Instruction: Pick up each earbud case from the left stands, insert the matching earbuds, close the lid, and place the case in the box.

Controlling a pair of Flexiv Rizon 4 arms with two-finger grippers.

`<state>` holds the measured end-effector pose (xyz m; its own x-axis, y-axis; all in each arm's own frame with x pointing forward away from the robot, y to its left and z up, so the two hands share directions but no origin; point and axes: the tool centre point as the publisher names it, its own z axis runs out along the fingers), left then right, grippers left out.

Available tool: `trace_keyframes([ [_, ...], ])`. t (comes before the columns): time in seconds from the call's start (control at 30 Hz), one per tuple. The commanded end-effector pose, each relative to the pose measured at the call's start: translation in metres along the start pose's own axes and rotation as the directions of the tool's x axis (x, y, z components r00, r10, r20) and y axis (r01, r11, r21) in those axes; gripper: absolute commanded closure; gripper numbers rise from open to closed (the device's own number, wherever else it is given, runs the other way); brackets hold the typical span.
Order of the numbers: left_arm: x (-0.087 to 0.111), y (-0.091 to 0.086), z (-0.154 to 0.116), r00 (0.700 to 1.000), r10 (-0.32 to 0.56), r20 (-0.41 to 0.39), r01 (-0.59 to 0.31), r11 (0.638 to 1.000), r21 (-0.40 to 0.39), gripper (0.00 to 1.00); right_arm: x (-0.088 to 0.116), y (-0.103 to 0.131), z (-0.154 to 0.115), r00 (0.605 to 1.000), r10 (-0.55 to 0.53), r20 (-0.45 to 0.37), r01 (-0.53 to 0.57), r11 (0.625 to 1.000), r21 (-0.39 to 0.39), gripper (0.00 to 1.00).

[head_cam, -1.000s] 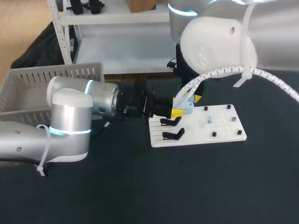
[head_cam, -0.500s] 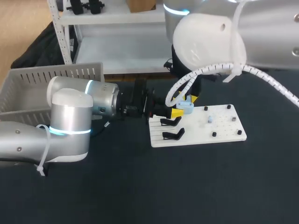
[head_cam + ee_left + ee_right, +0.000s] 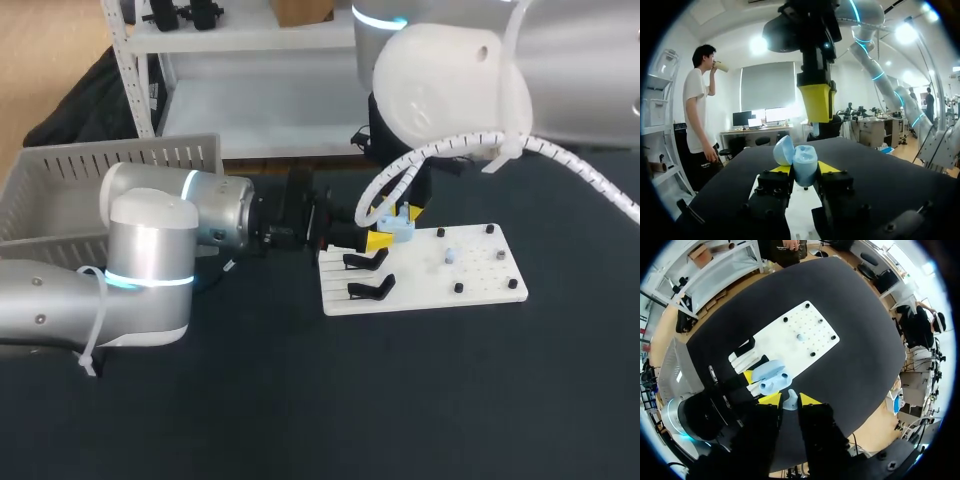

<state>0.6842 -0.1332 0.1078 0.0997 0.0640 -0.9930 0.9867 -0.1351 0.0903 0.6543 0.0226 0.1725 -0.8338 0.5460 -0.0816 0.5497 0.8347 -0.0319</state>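
Left fingers (image 3: 821, 167): clamped on the light-blue case from two sides, yellow tips pressed to its lower half.
Case (image 3: 801, 162): lid swung open and leaning to one side, body upright between the left fingers; in the head view near the middle of the frame, just over the upper left corner of the white board.
Right fingers (image 3: 779, 398): closed on a small pale earbud (image 3: 790, 402), hanging directly above the open case and not touching it.
White board (image 3: 480, 285): flat on the tabletop, right of centre in the head view, with dark pegs dotted across it and one small pale piece (image 3: 450, 256) near its middle.
Black stands (image 3: 367, 262): two, one below the other on the left end of the board, just under the held case.
Box (image 3: 60, 200): grey, slatted walls, at the left edge of the head view behind the left arm, well apart from the board.
Tabletop (image 3: 450, 400): dark.
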Motion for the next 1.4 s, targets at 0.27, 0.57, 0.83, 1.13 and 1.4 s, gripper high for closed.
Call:
trace_keyframes([
  [0.27, 0.001, -0.002, -0.001, 1.000, 0.015, 0.011, -0.015, 1.000, -0.005, 1.00, 0.000, 0.002, 0.002, 1.000, 0.001, -0.002, -0.001, 1.000, -0.002, 1.00],
  [0.57, 0.001, -0.002, -0.001, 1.000, 0.015, 0.011, -0.015, 1.000, -0.005, 1.00, -0.004, 0.005, 0.006, 1.000, 0.003, -0.007, -0.003, 1.000, -0.001, 1.00],
  [0.83, 0.001, -0.002, -0.001, 1.000, 0.015, 0.011, -0.015, 1.000, -0.005, 1.00, -0.009, 0.007, 0.010, 1.000, 0.002, -0.012, -0.002, 1.000, 0.007, 1.00],
  [1.13, 0.001, -0.002, -0.001, 1.000, 0.015, 0.011, -0.015, 1.000, -0.005, 1.00, -0.013, 0.009, 0.014, 1.000, 0.005, -0.018, -0.004, 1.000, 0.011, 1.00],
  [1.4, 0.001, -0.002, -0.001, 1.000, 0.015, 0.011, -0.015, 1.000, -0.005, 1.00, -0.015, 0.010, 0.015, 1.000, 0.005, -0.022, -0.005, 1.000, 0.012, 1.00],
])
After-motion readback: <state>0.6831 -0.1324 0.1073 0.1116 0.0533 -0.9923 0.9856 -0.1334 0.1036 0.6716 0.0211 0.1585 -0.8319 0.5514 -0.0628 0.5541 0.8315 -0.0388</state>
